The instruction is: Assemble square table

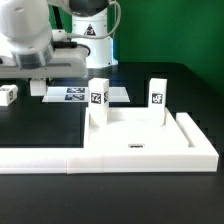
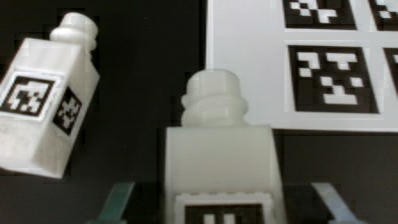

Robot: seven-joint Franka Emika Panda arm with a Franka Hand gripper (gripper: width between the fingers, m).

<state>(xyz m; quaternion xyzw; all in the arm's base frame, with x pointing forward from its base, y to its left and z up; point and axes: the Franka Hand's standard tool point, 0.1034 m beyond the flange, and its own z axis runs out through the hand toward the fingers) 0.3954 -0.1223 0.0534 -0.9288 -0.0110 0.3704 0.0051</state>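
The square white tabletop (image 1: pixel 135 130) lies in the corner of the L-shaped wall, with two tagged legs standing upright on it, one (image 1: pixel 98 98) on the exterior view's left and one (image 1: pixel 157 97) on its right. In the wrist view a third leg (image 2: pixel 217 150) is held above the black table between my fingers, its threaded end pointing away. My gripper (image 2: pixel 222 195) is closed on the leg. A fourth tagged leg (image 2: pixel 54 95) lies tilted beside it and also shows in the exterior view (image 1: pixel 8 95). My gripper (image 1: pixel 38 88) hangs low at the exterior view's left.
The marker board (image 1: pixel 85 95) lies flat behind the tabletop and shows close to the legs in the wrist view (image 2: pixel 302 50). The long low L-shaped wall (image 1: pixel 100 158) runs along the front and the exterior view's right side. The robot base stands at the back.
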